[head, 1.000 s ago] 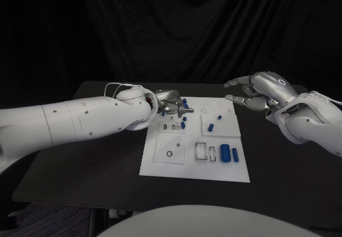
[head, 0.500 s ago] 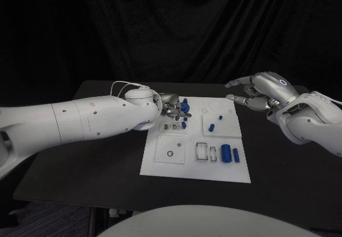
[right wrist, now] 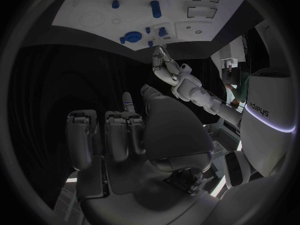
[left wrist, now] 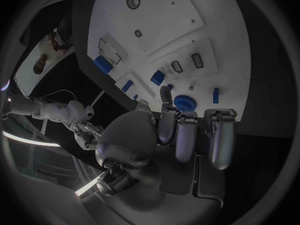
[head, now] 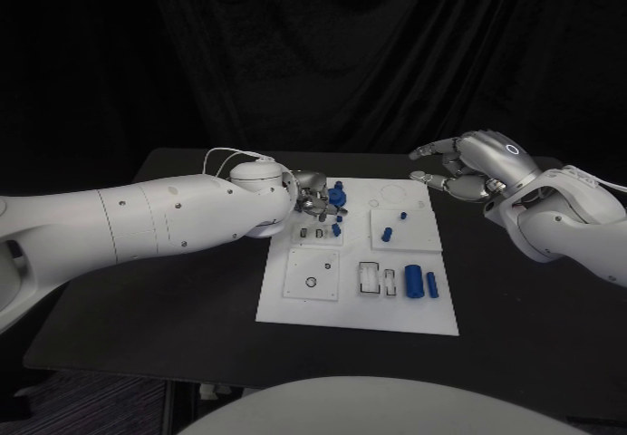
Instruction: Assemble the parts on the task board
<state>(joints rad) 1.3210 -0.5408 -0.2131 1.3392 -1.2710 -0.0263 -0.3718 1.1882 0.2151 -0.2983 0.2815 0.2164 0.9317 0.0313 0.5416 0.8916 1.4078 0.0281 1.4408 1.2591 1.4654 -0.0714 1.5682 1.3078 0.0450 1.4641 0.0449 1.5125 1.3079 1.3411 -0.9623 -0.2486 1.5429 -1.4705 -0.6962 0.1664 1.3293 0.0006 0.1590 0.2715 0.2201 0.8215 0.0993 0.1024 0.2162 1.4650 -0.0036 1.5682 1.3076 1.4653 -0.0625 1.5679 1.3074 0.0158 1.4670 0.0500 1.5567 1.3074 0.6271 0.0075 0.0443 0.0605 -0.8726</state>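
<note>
Task board (head: 327, 304) lies mid-table (head: 157, 317), the landmark for all below. My left hand (head: 311, 194) is over the board's far left corner, fingers curled down beside the round blue part (head: 337, 194) there; whether they pinch anything I cannot tell. My right hand (head: 473, 165) hangs off the board's far right corner, well apart from it, fingers loosely apart, holding nothing. Step in hand, by my judgement: working the far-left cluster of small parts. Next move calls for a fine pinch and a straight lowering into a socket. A large blue cylinder (head: 413, 280) lies in the near right section, unseated. Only legible writing: "sharpa" on my body, right wrist view.
</note>
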